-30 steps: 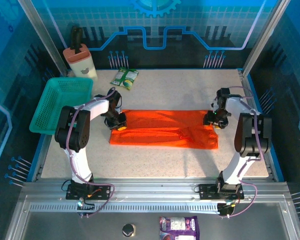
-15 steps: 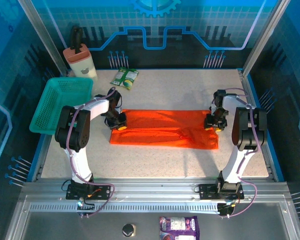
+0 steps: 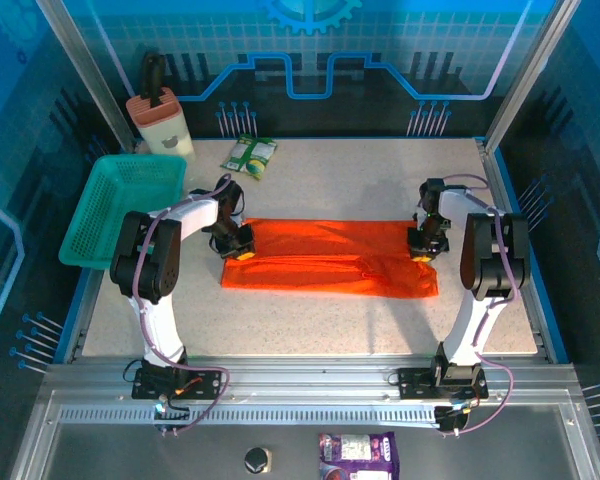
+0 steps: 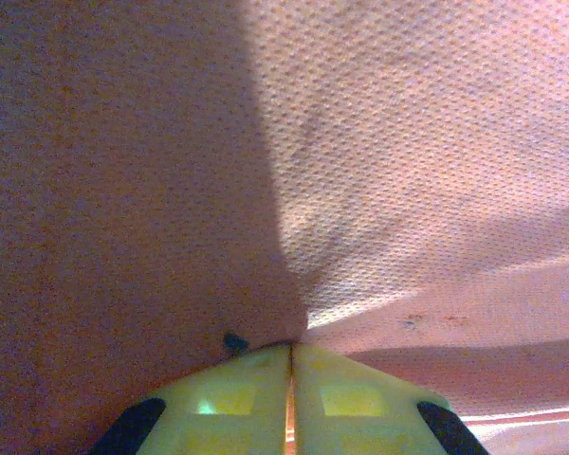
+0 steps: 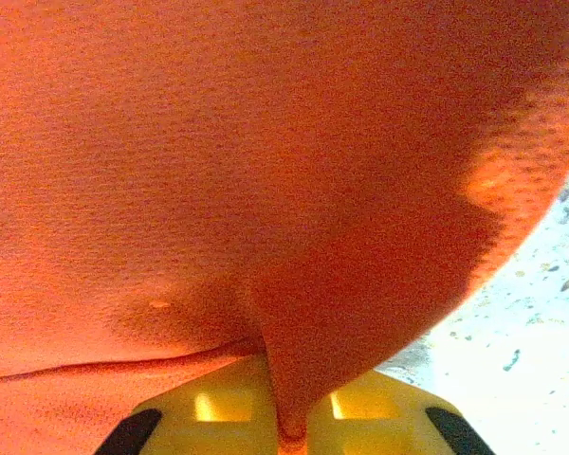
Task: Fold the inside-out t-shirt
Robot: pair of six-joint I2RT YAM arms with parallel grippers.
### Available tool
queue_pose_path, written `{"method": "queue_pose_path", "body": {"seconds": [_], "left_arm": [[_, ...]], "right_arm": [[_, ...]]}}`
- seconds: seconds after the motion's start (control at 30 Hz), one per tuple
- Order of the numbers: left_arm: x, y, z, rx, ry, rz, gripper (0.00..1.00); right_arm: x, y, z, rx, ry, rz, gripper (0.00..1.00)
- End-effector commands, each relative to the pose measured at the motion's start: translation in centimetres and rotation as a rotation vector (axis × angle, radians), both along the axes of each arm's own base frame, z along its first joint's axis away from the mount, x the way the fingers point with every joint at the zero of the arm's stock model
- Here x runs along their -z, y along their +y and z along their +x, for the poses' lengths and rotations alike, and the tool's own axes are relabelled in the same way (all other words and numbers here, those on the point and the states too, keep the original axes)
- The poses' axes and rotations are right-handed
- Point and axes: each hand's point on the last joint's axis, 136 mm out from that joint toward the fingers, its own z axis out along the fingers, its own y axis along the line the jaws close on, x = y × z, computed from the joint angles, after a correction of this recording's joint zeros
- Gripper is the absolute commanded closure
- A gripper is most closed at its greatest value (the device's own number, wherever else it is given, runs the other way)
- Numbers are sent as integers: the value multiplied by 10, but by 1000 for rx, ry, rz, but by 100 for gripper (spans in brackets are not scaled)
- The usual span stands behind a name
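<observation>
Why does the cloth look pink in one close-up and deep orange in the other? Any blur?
Left wrist: bright light washes the shirt pale pink, a dark shadow across the picture's left. Right wrist: dimmer, saturated orange; table corner slightly soft. Top external: even, sharp.

Table (image 3: 310, 325) open near t-shirt (image 3: 320, 258); basket (image 3: 100, 215) blocks left edge.

Left hand (image 3: 242, 251) and right hand (image 3: 421, 252) closed

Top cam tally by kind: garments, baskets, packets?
Garments: 1, the orange t-shirt
Baskets: 1, the teal basket
Packets: 2, the green packet at the back and the purple packet on the front ledge
Total: 4
</observation>
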Motion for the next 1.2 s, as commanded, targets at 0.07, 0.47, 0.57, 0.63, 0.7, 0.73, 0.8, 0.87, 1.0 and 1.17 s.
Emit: {"method": "queue_pose_path", "body": {"seconds": [0.07, 0.47, 0.57, 0.63, 0.7, 0.73, 0.8, 0.87, 1.0, 1.17], "left_arm": [[-8, 3, 5, -9, -17, 4, 89], [-51, 3, 20, -9, -110, 8, 89], [-49, 1, 20, 1, -100, -1, 89], [-45, -2, 19, 4, -83, -17, 89], [-39, -8, 18, 8, -69, -34, 90], [-37, -13, 18, 9, -64, -45, 90], [-32, -22, 17, 18, -56, -66, 90], [-28, -34, 16, 25, -47, -91, 91], [-18, -48, 14, 32, -29, -110, 92], [-7, -61, 8, 33, -3, -145, 92]], "right_arm": [[11, -8, -12, -1, 79, -45, 100], [-41, -54, 3, -8, 39, -227, 100], [-54, -79, 7, 3, 46, -327, 100], [-65, -92, 10, 13, 39, -381, 100], [-74, -100, 13, 20, 27, -416, 100], [-78, -103, 14, 21, 21, -429, 100], [-84, -104, 17, 22, 11, -433, 100], [-89, -99, 19, 24, -1, -415, 100], [-100, -76, 21, 4, -35, -363, 100], [-109, -31, 21, -37, -65, -261, 100]]}}
